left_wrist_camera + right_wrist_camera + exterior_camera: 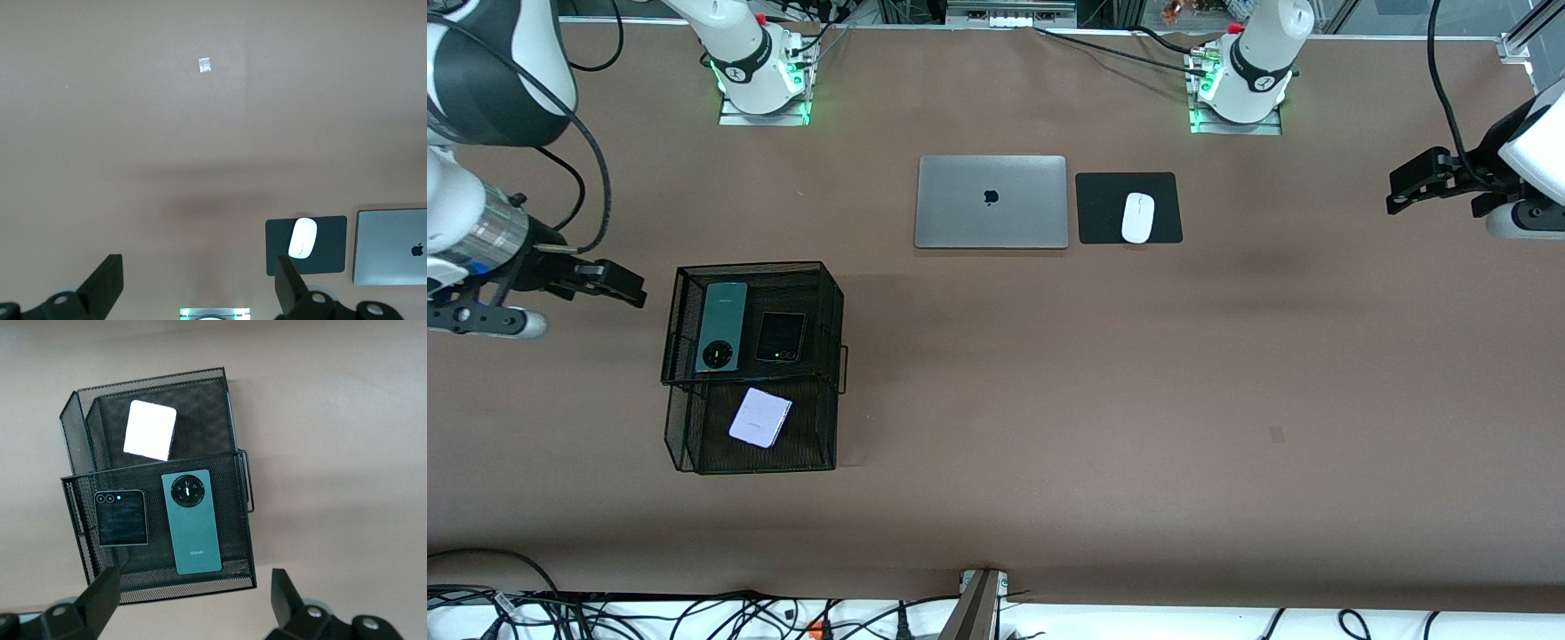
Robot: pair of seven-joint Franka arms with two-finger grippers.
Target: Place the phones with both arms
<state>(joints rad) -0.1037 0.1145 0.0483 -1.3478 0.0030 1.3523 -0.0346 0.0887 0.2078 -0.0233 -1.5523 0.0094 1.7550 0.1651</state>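
A black two-tier mesh rack (pixel 829 293) stands toward the right arm's end of the table. Its upper tier holds the long dark-green phone (pixel 721 326) and, beside it, the small square black phone (pixel 780 337). The pale-lilac phone (pixel 760 417) lies on the lower tier, nearer the front camera. All three show in the right wrist view: green phone (pixel 193 520), black phone (pixel 121 517), lilac phone (pixel 151 430). My right gripper (pixel 624 286) (pixel 193 593) hangs open and empty just outside the rack. My left gripper (pixel 1400 191) (pixel 198 283) waits open and empty over bare table at the left arm's end.
A shut silver laptop (pixel 991 202) lies mid-table near the bases, with a white mouse (pixel 1137 217) on a black pad (pixel 1103 209) beside it. The laptop (pixel 390 247) and mouse (pixel 303 238) show in the left wrist view. Cables run along the table edges.
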